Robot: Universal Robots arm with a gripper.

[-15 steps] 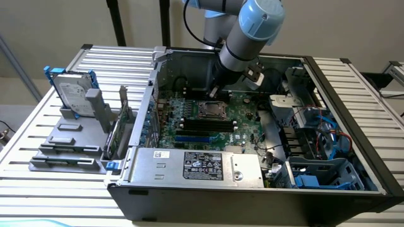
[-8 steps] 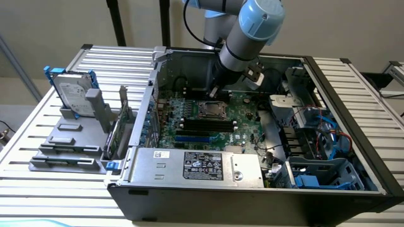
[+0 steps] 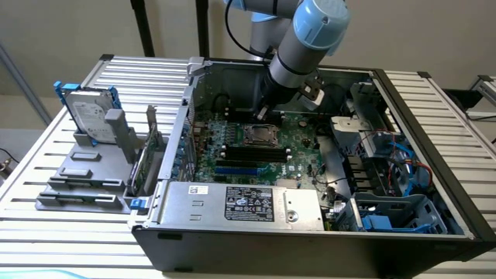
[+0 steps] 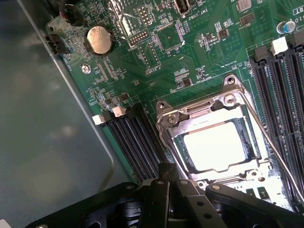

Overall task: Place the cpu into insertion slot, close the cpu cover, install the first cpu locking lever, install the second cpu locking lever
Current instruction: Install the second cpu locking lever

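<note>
The cpu [image 4: 216, 145] lies flat in the insertion slot [image 3: 259, 135], its pale top showing through the window of the cpu cover [image 4: 204, 110]. The silvery cover is down over the chip. One thin locking lever [image 4: 268, 142] runs along the side of the socket beside the memory slots away from the case wall. Whether it is latched I cannot tell. My gripper [image 4: 171, 175] is shut with nothing between its black fingers, its tips at the socket's edge by the memory slots next to the case wall. In the exterior view my gripper [image 3: 262, 114] hangs just behind the socket inside the open computer case.
Long black memory slots [image 4: 135, 137] flank the socket. A coin battery [image 4: 99, 39] sits further off on the green board. The grey case wall [image 4: 42, 142] is close by. A labelled power-supply box [image 3: 240, 203] fills the case front, cabled drive bays [image 3: 387, 168] the exterior view's right.
</note>
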